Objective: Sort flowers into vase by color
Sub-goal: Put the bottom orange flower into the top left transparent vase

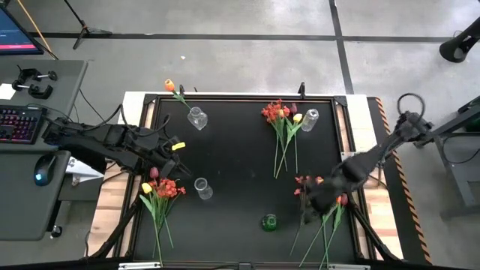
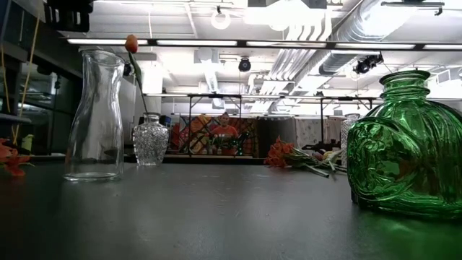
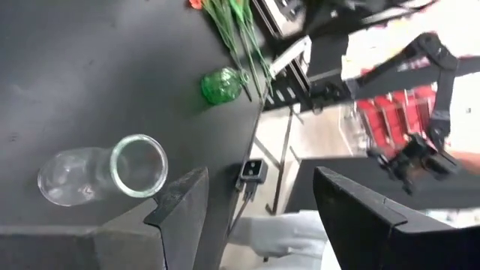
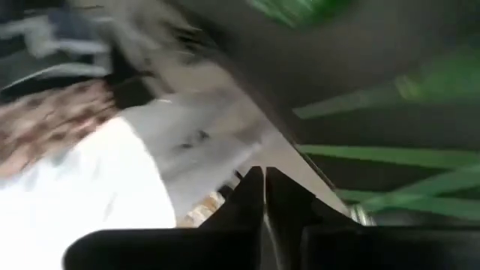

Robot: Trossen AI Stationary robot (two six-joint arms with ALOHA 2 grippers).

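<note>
Flowers lie in three bundles on the black table: one at the near left, one at the far middle, one at the near right. An orange tulip stands with its stem in a cut-glass vase. A clear carafe, a green vase and another glass vase stand upright. My left gripper hangs open above the table's left side with nothing between its fingers. My right gripper is shut above the near-right bundle.
A desk with a keyboard and mouse stands left of the table. The table's raised frame runs along its far edge. Bare tabletop lies in the middle between the vases.
</note>
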